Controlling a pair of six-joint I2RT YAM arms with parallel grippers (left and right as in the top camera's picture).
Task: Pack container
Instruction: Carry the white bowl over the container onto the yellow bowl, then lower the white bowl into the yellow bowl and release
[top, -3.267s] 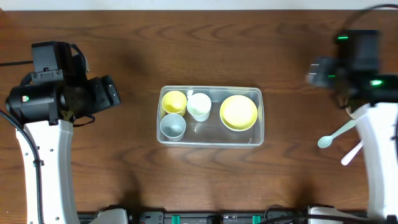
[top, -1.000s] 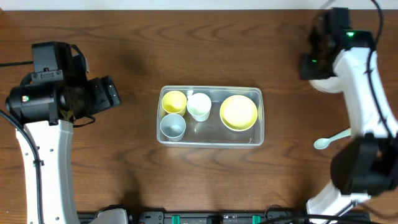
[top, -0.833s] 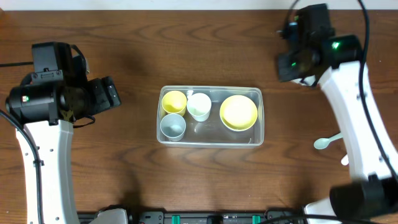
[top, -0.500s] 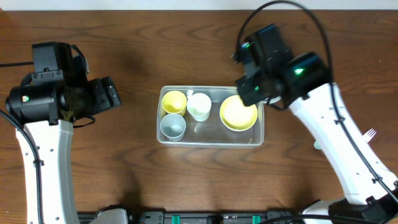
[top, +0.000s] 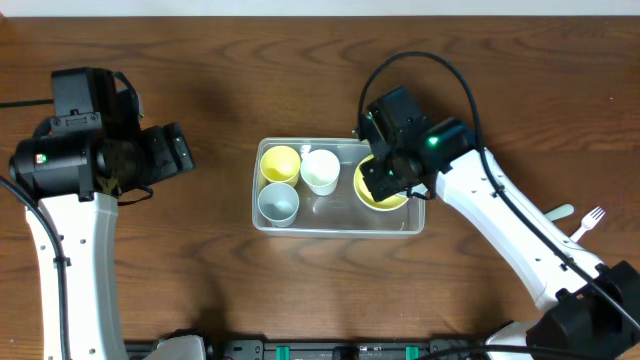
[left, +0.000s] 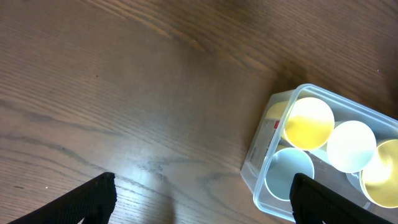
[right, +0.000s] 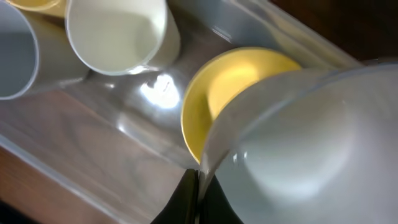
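The clear plastic rectangular container (top: 335, 230) sits at the middle of the wooden surface (top: 200, 270).
In its left end a yellow cup (top: 280, 163) stands behind a pale blue cup (top: 278, 204), with a white cup (top: 320, 171) just right of the yellow one; a round yellow bowl (right: 236, 74) fills the right end, a white bowl (right: 298, 143) over it. A white plastic fork (top: 588, 219) lies well to the right.

A dark brown wooden bench (top: 200, 300) is filling almost the whole view, with its grain running in long waves from side to side. A pale strip (top: 300, 6) is showing along its far edge. A soft patch of light (left: 146, 165) is shining on the wood.
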